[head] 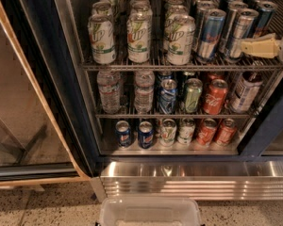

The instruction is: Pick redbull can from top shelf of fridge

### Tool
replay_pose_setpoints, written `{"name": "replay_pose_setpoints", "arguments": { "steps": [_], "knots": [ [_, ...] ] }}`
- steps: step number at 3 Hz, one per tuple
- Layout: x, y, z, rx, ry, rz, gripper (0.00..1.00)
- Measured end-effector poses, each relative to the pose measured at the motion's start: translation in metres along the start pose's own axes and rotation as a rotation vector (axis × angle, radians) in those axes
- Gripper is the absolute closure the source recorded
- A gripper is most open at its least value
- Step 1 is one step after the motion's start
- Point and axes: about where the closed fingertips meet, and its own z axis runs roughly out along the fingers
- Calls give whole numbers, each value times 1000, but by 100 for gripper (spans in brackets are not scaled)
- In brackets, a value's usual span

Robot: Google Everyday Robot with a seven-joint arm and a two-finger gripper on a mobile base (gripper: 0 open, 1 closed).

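Note:
Several redbull cans stand at the right of the fridge's top shelf. The front ones are at left and right, with more behind them. My gripper, cream-coloured, comes in from the right edge at top-shelf height. It points left, and its tip is at the right side of the front right redbull can. It holds nothing that I can see.
Wider 7UP cans fill the left of the top shelf. Water bottles, Pepsi and Coke cans stand on the two lower racks. The glass sliding door is at left. A ribbed steel base panel and a white bin are below.

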Motion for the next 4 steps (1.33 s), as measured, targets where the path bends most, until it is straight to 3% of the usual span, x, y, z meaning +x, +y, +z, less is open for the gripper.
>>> {"name": "replay_pose_setpoints", "arguments": {
  "steps": [1,2,3,4],
  "knots": [
    [3,-8,-1,34,-2,-4,0],
    [1,-6,1,37,-2,-5,18],
    [7,-21,-8,103,5,-5,17],
    [6,-20,-6,109,5,-5,24]
  ]
}}
